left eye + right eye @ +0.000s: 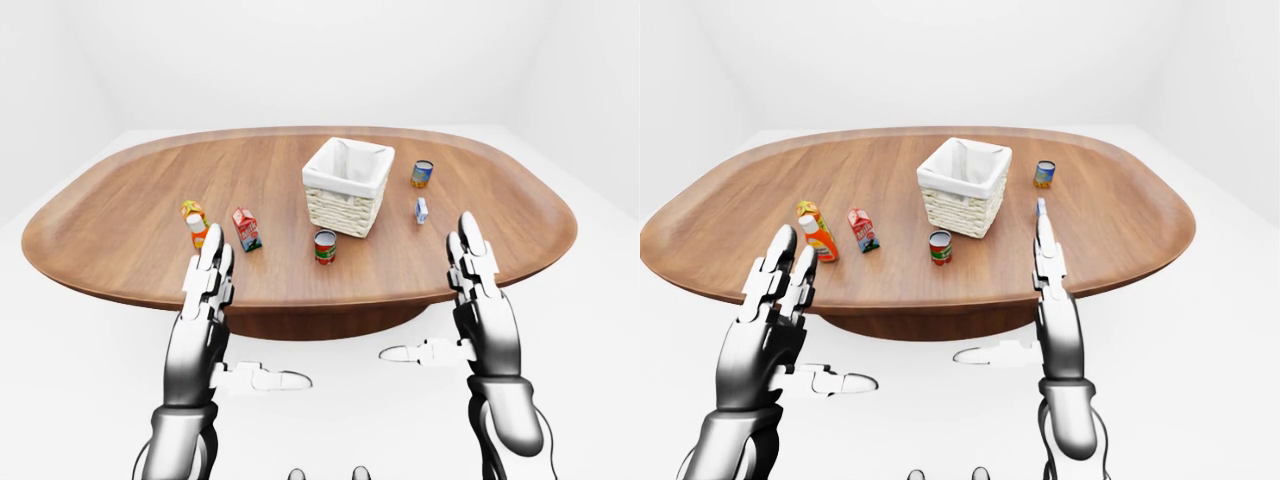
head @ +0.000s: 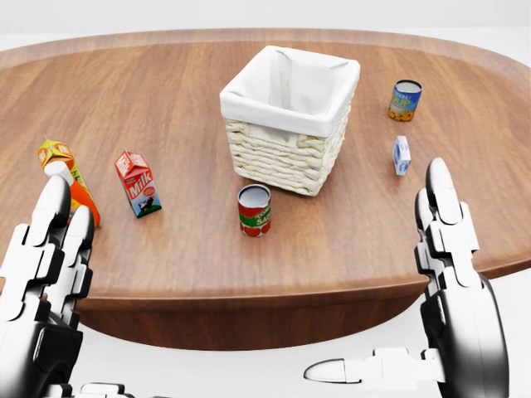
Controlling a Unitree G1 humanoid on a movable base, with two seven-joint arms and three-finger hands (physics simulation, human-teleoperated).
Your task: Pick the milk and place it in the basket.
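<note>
Nothing done yet: milk (image 2: 138, 183) upright left of basket (image 2: 286, 152), untouched. Left hand (image 2: 46, 274), right hand (image 2: 452, 282) splayed, empty, bottom corners.

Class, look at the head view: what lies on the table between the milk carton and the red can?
Nothing: between the milk carton and the red can there is only bare table.

Both arms reached up from the bottom of the left-eye view, forearms nearly upright. The left hand (image 1: 205, 300) stood open and empty, its two long fingers (image 2: 46, 240) straight, side by side, pointing upward, its thumb (image 1: 268, 379) stretched sideways toward the other hand. The right hand (image 1: 478, 300) mirrored it: fingers (image 2: 444, 224) extended upward, thumb (image 2: 365, 369) jutting inward, palm holding nothing.
</note>
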